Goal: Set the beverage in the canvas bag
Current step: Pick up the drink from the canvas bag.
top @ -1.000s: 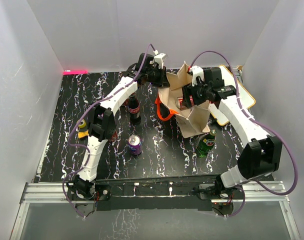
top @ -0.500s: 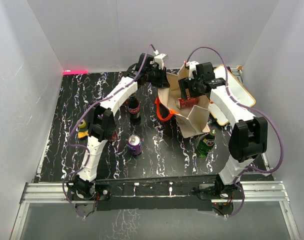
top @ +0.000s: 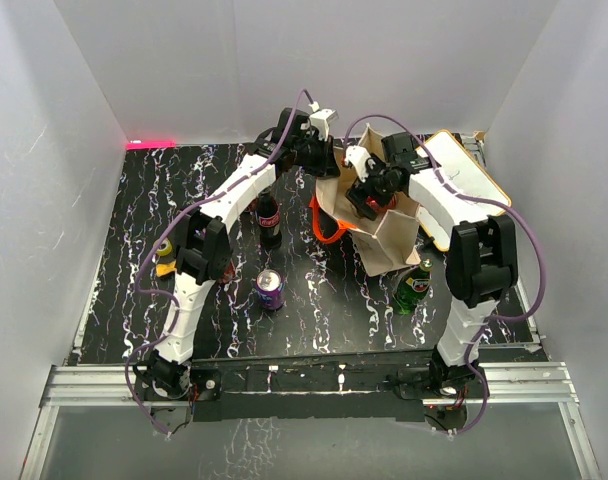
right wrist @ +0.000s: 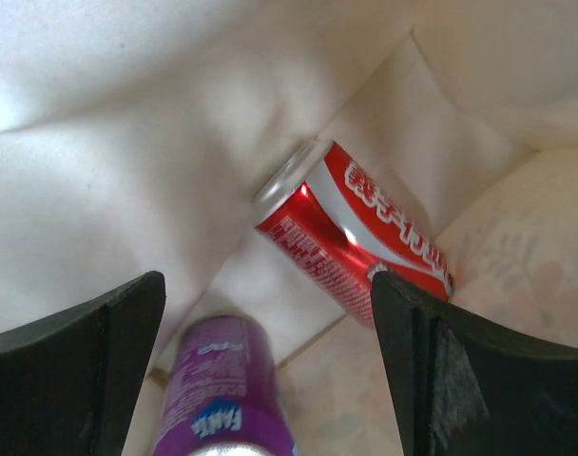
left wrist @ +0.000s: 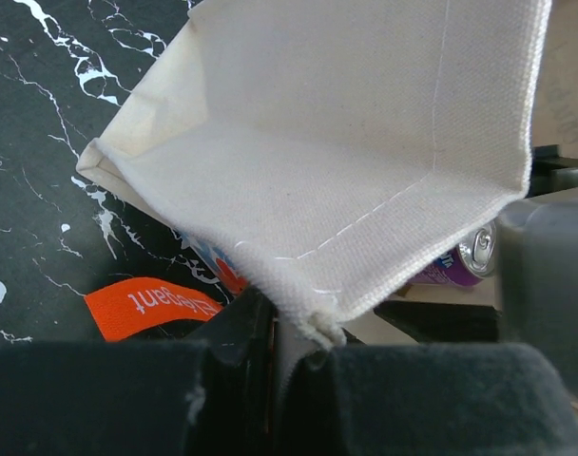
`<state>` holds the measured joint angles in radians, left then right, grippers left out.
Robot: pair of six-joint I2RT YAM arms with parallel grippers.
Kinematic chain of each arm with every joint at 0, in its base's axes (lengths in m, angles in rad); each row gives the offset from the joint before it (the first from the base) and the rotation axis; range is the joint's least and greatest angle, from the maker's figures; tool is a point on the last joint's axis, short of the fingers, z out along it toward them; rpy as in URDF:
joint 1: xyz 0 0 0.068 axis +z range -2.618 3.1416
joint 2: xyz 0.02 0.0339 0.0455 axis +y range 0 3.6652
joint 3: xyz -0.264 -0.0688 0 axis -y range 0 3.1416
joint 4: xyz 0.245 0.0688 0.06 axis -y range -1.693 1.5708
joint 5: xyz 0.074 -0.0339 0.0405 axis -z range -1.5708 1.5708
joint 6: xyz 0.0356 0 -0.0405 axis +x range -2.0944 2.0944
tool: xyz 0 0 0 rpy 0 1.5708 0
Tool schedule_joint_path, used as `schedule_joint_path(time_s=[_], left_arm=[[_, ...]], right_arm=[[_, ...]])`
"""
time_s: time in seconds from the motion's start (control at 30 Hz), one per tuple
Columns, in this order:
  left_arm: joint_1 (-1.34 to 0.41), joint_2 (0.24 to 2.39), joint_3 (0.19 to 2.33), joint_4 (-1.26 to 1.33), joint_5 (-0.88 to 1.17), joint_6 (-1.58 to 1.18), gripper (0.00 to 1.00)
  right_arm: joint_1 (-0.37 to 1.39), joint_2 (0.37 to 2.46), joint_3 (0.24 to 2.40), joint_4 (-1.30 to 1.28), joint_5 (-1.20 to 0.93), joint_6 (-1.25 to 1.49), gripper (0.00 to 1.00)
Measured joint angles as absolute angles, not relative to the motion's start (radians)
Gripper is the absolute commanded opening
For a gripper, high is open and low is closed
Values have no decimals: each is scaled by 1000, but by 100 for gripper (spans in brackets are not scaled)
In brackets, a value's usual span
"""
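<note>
The beige canvas bag (top: 389, 235) stands open at the table's back middle, with an orange handle (top: 324, 225) on its left side. My left gripper (top: 321, 152) is shut on the bag's rim, and the pinched canvas edge (left wrist: 308, 323) shows between its fingers. My right gripper (top: 368, 190) is over the bag's mouth, open and empty (right wrist: 268, 313). A red cola can (right wrist: 351, 237) lies on its side inside the bag. A purple can (right wrist: 222, 404) lies beside it and also shows in the left wrist view (left wrist: 460, 261).
On the table stand a dark cola bottle (top: 268, 215), a purple can (top: 271, 289) and a green bottle (top: 414, 285). A small yellow object (top: 165, 250) lies to the left of the left arm. A white tray with an orange rim (top: 469, 185) lies at the back right.
My right gripper has swung left and down into the bag's mouth. The red can that was at its jaws now lies loose inside the bag. The left gripper has held still.
</note>
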<state>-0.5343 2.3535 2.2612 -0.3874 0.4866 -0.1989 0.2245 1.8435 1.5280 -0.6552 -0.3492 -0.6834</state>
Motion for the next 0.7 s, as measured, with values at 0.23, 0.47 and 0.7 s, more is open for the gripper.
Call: schedule_joint_path(time_s=[0.23,0.47,0.7], left_arm=[[-534,2343,2230,-366,509,-206,0],[-534,2341,2223,-361,515,-211,0],[-534,2341,2223,-359,522,-213,0]], right_arm=[[209,1905,1548,-662,-393,-888,97],[206,1999,1632,-714,-412,-1025,97],[192,2044,1672,-775,-414,-1142,96]])
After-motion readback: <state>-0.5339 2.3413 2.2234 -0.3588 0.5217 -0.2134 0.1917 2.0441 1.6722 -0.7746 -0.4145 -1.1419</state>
